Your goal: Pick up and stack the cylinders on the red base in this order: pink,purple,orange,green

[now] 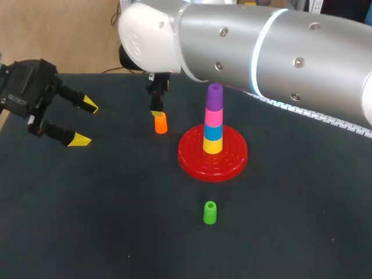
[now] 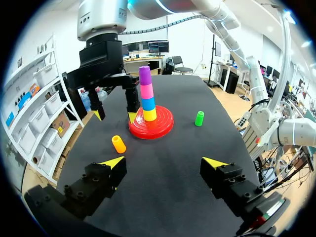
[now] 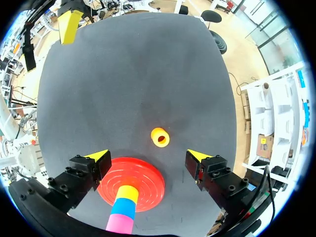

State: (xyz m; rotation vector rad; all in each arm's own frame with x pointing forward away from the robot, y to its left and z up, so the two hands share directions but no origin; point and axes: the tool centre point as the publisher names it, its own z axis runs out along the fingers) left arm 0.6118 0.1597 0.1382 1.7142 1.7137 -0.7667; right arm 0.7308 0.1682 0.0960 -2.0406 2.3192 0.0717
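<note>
Head view: four cylinders (image 1: 213,122) on one red base (image 1: 235,163), two loose (orange (image 1: 160,123), green (image 1: 210,213)), both hands (image 1: 85,122) (image 3: 147,157) wide.

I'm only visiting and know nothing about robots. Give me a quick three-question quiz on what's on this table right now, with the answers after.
1. True or false: the orange cylinder and the green cylinder both stand on the table, off the red base.
2. Which one tops the stack on the base? A. orange B. the purple cylinder C. green
3. Fill in: the left gripper and the right gripper both have their fingers ____.
Key: 1 true; 2 B; 3 open.
</note>
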